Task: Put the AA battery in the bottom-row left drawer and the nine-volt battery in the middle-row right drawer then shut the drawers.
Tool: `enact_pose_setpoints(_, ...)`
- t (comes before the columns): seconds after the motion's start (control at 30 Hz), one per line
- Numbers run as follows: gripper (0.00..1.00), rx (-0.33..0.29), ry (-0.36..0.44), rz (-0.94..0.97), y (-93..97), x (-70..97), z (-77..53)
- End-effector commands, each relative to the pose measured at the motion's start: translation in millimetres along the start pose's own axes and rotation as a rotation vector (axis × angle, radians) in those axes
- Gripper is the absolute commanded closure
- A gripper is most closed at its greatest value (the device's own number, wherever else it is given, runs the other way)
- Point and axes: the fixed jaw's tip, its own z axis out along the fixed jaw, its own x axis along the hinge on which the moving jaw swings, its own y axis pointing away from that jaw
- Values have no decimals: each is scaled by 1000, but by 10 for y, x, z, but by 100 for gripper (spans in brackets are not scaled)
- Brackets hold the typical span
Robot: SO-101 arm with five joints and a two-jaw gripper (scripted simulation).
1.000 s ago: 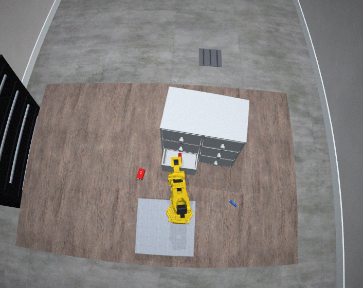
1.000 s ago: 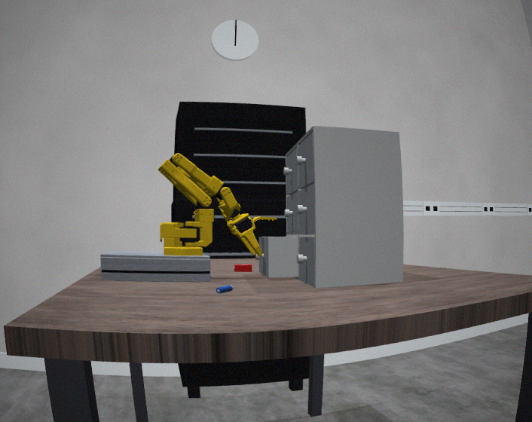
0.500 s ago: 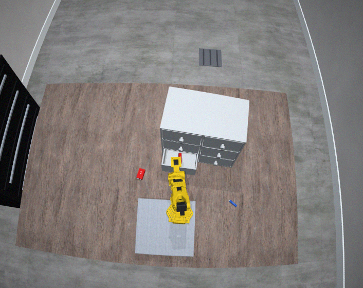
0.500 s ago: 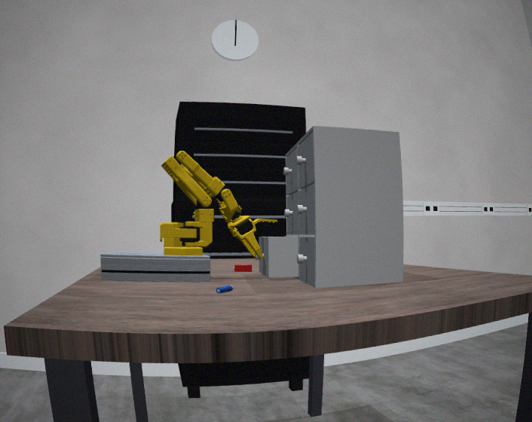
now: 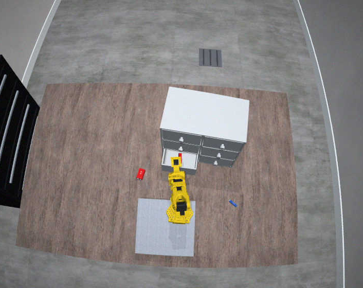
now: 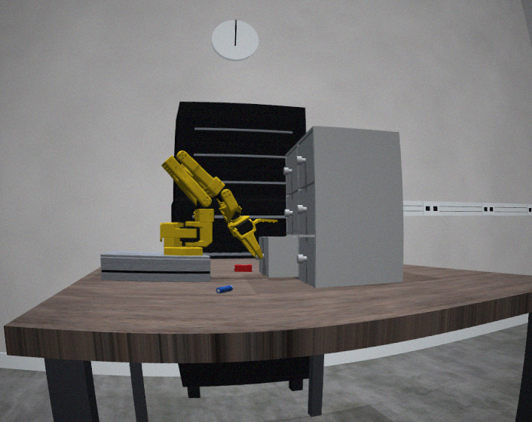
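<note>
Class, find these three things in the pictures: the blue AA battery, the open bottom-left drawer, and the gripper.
blue AA battery (image 5: 233, 203): top view, middle of its body.
open bottom-left drawer (image 5: 178, 169): top view, its front wall.
gripper (image 6: 260, 239): exterior view, midway between its fingertips.

Even, diffuse lighting is seen in both views, without glare. A faint shadow is cast on the grey base plate. Straight edges are bowed by fisheye distortion. Mild softness is noted throughout.
</note>
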Motion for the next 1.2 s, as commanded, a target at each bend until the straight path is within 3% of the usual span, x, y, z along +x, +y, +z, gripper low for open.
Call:
enact_pose_setpoints(0.0,79,4,0,3,-14,4,6)
enact_pose_setpoints(0.63,79,4,0,4,-15,4,7)
enact_pose_setpoints(1.17,89,4,0,4,-15,4,7)
